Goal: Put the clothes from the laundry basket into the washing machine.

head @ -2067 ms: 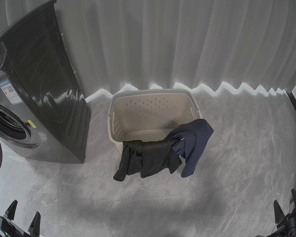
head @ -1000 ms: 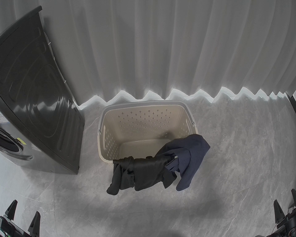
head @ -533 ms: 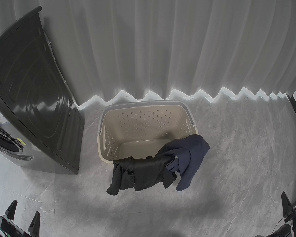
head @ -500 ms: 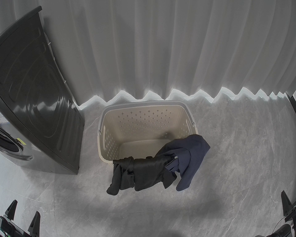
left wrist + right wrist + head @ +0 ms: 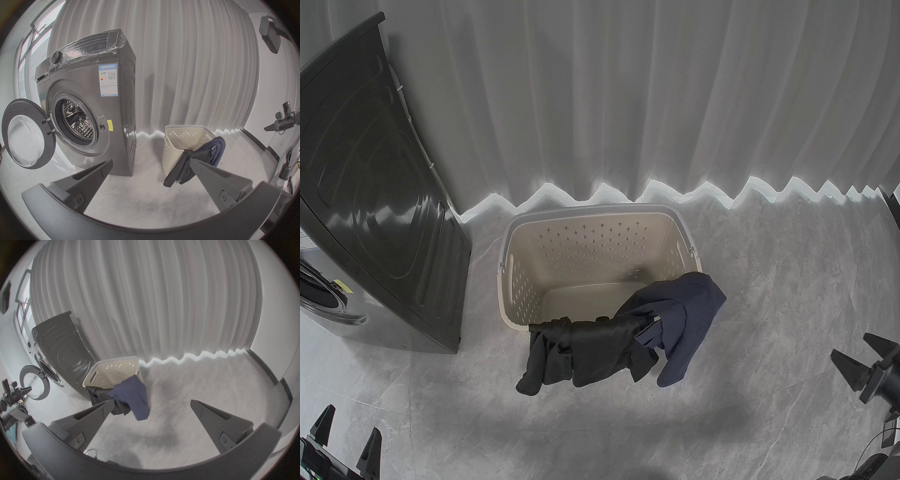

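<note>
head view: the laundry basket (image 5: 594,209) stands on the pale floor (image 5: 787,281) in front of a white curtain (image 5: 650,94). a black garment (image 5: 587,350) hangs over the basket's near rim and down its outer wall. a navy garment (image 5: 687,312) is draped over the basket's near right corner and overlaps the black one's end. the inside of the basket shows a bare bottom. the washing machine (image 5: 369,206) stands to the left of the basket, apart from it. the left gripper (image 5: 351,422) sits well in front of the basket and to its left, fingers spread, nothing between them. the right gripper (image 5: 850,345) hangs to the right of the basket, well apart from it, with its fingers parted and empty.

left wrist view: the left gripper (image 5: 151,162) is wide apart and holds nothing. past it, the washing machine (image 5: 103,93) stands beside the laundry basket (image 5: 184,137). its round door (image 5: 26,134) is swung open on the side away from the basket, baring the drum (image 5: 76,122). the black garment (image 5: 181,165) trails down the basket's wall almost to the floor, and the navy garment (image 5: 218,148) hangs next to it.

right wrist view: the right gripper (image 5: 151,402) is spread and empty. the laundry basket (image 5: 109,372) lies beyond one finger, with the navy garment (image 5: 131,393) over its corner and the black garment (image 5: 97,394) beside that. the washing machine (image 5: 62,346) stands just past the basket.
</note>
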{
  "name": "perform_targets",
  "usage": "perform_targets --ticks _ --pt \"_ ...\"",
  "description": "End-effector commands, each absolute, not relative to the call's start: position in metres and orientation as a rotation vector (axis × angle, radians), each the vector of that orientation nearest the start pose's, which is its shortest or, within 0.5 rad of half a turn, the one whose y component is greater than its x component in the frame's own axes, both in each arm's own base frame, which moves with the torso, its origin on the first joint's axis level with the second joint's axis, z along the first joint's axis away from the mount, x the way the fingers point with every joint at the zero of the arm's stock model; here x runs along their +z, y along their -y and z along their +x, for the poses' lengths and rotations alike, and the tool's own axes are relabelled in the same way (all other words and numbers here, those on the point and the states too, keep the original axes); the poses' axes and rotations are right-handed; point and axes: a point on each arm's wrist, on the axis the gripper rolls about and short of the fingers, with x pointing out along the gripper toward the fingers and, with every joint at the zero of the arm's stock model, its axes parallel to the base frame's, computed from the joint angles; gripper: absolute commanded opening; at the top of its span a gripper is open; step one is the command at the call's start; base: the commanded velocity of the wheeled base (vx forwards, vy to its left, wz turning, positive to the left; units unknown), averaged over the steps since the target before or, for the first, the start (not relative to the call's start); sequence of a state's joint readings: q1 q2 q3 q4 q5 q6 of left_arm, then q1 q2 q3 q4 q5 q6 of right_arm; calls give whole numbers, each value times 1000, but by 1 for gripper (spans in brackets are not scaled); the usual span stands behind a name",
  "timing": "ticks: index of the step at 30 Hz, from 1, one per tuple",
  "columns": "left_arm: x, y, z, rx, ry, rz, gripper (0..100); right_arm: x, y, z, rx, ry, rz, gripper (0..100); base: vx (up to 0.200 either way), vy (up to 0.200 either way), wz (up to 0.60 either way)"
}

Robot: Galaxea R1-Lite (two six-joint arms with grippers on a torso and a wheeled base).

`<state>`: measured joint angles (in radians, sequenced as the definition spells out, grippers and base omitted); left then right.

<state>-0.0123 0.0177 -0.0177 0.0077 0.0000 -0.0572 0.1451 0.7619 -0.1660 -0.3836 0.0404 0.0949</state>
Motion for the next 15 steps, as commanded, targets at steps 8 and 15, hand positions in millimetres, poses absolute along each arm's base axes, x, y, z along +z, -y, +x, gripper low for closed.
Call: perform_targets --ticks 8,15 --pt "76 0 -23 -12 -10 -57 100 143 -42 149 270 -450 147 100 0 0 0" --pt "76 0 -23 -14 -10 -55 100 138 -44 157 264 -486 141 100 0 0 0"
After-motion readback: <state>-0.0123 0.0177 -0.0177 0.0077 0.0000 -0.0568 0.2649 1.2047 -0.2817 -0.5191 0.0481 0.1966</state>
